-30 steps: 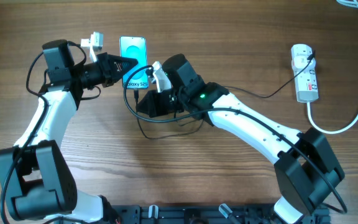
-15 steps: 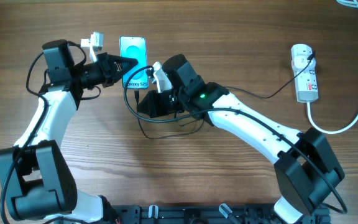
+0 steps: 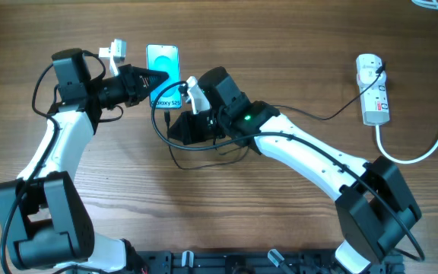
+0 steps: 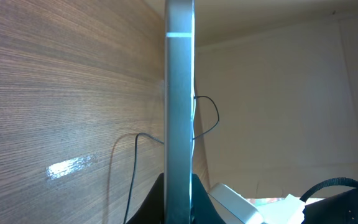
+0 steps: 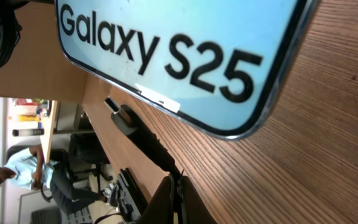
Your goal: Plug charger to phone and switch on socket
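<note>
step: plug-in | left fingers (image 3: 144,78) pinch phone (image 3: 163,61) | right fingers (image 5: 165,199) pinch charger (image 5: 122,117) | next: align tip with port | socket (image 3: 372,90) switch pending

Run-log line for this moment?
left gripper holds phone | right gripper holds charger | charger not plugged in | socket untouched

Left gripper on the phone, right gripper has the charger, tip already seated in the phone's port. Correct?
Not seated. The right wrist view shows the charger tip just short of the bottom edge of the phone, with a gap between them. The rest holds: left gripper on the phone, right gripper on the charger.
</note>
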Tool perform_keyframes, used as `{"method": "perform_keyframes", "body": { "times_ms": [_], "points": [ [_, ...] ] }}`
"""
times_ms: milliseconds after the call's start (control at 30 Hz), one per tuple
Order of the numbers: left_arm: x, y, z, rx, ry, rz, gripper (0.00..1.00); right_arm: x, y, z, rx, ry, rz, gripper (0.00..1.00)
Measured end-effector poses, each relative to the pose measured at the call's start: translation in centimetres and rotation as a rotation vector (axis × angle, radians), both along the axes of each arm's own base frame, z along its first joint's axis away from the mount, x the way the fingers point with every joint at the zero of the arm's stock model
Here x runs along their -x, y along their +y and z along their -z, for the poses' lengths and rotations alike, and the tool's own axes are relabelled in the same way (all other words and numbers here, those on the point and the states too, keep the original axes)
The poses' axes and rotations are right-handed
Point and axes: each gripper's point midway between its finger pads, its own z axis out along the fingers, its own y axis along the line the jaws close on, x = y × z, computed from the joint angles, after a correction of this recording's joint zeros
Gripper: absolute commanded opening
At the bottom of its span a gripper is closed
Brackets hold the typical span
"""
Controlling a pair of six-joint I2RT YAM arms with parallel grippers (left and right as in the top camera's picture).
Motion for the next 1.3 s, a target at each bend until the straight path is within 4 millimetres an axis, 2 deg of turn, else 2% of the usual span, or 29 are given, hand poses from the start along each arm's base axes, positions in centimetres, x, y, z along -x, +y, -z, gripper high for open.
{"method": "perform_keyframes", "body": {
  "times_ms": [1167, 1233, 1267, 1300],
  "points": [
    [-0.03, 0.0, -0.04, -0.001, -0.003, 0.0, 0.04, 0.2, -0.19, 0.27, 0.012, 0.038, 0.019, 0.04],
    [-0.08, 0.04, 0.02, -0.003, -0.003, -0.003, 0.04, 0.2, -0.19, 0.27, 0.012, 0.039, 0.019, 0.09],
    [-0.13, 0.08, 0.08, -0.007, -0.001, -0.008, 0.04, 0.21, -0.2, 0.28, 0.012, 0.039, 0.019, 0.15],
    [-0.21, 0.16, 0.22, -0.013, 0.003, -0.015, 0.04, 0.21, -0.2, 0.28, 0.012, 0.039, 0.019, 0.27]
  ]
}}
